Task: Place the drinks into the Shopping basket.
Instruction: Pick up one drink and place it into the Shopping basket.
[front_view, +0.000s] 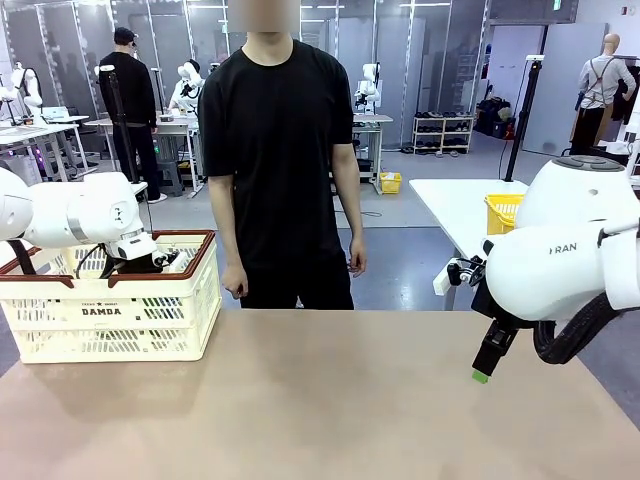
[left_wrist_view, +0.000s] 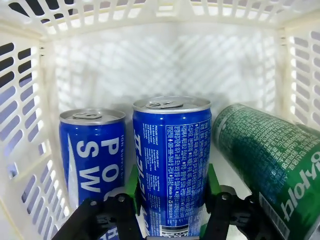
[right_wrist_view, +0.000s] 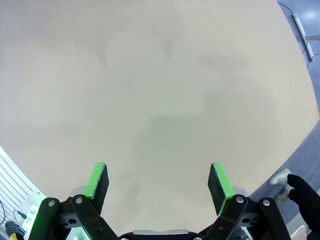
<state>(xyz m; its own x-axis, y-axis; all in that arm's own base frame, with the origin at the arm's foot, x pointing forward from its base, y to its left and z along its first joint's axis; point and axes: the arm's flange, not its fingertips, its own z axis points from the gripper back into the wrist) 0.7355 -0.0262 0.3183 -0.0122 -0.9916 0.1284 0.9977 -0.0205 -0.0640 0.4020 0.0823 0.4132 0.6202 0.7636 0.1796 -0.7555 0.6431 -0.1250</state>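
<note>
Three drink cans are counted inside one cream-white shopping basket (left_wrist_view: 165, 65): two blue cans, one at the left (left_wrist_view: 95, 155) and one in the middle (left_wrist_view: 172, 165), both upright, and one green can (left_wrist_view: 265, 160) lying tilted at the right. Two robot arms are seen at one table (front_view: 320, 400). One person (front_view: 280, 150) is seen at the far side.

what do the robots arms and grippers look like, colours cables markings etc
Both arms are glossy white with rounded joint housings; the right arm carries dark grey lettering and a thick black ribbed cable looping beneath it. The left arm has thin black cables near its wrist. The left gripper and the right gripper have black metal linkage fingers with silver pivot pins and flat bright green pads backed in dark grey.
</note>
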